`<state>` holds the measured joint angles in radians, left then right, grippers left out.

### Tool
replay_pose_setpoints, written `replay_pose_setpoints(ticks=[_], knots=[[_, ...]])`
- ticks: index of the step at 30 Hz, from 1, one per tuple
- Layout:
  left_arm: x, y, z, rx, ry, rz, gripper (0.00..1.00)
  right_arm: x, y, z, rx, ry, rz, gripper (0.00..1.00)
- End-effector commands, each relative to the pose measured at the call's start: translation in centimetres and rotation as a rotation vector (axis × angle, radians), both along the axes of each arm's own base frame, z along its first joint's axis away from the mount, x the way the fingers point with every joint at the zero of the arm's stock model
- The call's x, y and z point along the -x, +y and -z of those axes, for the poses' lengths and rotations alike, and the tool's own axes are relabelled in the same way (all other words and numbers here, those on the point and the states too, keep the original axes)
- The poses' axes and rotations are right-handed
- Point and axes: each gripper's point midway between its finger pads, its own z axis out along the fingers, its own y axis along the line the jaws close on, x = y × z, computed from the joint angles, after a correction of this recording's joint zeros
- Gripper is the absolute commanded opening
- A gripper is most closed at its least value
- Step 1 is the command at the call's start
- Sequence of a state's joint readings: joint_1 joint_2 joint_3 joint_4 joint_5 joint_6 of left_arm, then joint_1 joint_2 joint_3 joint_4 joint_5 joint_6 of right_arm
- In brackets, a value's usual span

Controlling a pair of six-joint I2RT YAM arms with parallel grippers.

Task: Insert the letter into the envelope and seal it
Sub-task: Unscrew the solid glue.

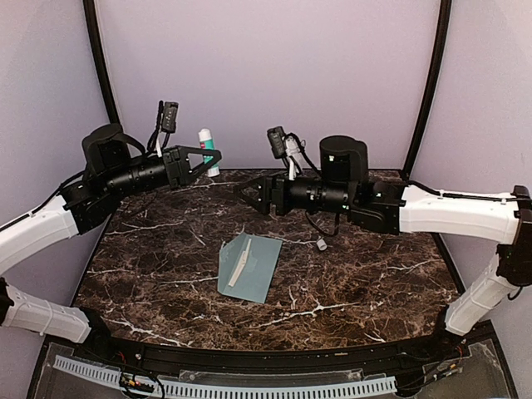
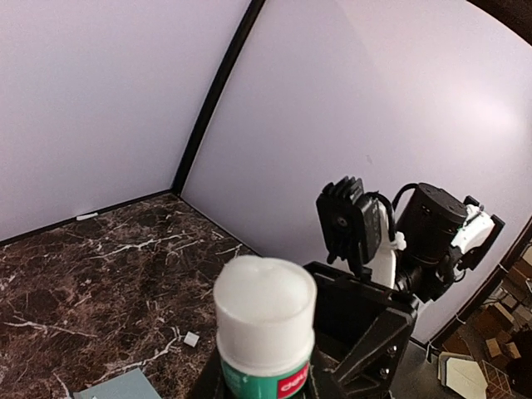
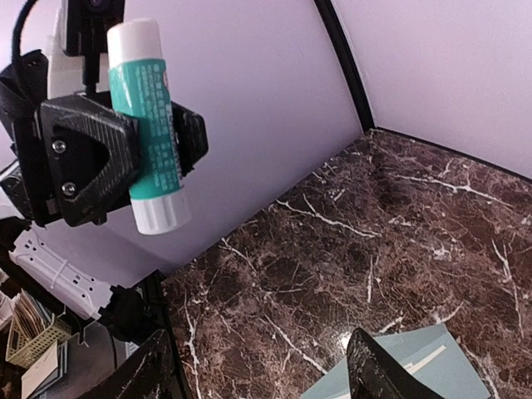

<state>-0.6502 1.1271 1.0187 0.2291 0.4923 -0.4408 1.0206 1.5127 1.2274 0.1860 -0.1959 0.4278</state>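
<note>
The pale teal envelope (image 1: 253, 270) lies flat in the middle of the table. A narrow cream strip (image 1: 239, 268) lies across it; I cannot tell if this is the letter's edge, and no more of the letter shows. My left gripper (image 1: 212, 155) is raised at the back left, shut on an upright green and white glue stick (image 1: 205, 146). The stick shows at the bottom middle of the left wrist view (image 2: 266, 324) and also shows in the right wrist view (image 3: 148, 125). My right gripper (image 1: 248, 197) is open and empty, held above the table facing the left gripper. Its fingertips (image 3: 378, 374) frame the envelope's corner (image 3: 445, 370).
A small grey piece (image 1: 321, 244) lies on the dark marble table (image 1: 374, 283) right of the envelope; it also shows in the left wrist view (image 2: 191, 338). Lilac walls with black corner posts (image 1: 100, 58) close in the back and sides.
</note>
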Motion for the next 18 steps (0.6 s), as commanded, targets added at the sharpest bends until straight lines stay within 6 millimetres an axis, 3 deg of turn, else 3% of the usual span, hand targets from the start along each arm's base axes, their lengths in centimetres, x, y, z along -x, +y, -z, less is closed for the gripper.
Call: replay_pose_setpoints(ticks=[1,9,18], knots=[[-2.2,1.2,1.2,-0.035,0.059,-0.138,0.00,-0.7,1.2,0.5,0.047,0.005,0.073,0.67],[-1.8,-0.1,2.5,-0.016,0.117,-0.060,0.00,-0.5,4.5,0.2,0.049,-0.010,0.030,0.59],[-1.3,-0.4,3.0,-0.023,0.125,-0.023,0.00,-0.9,6.0,-0.2,0.049,-0.043,0.019,0.44]])
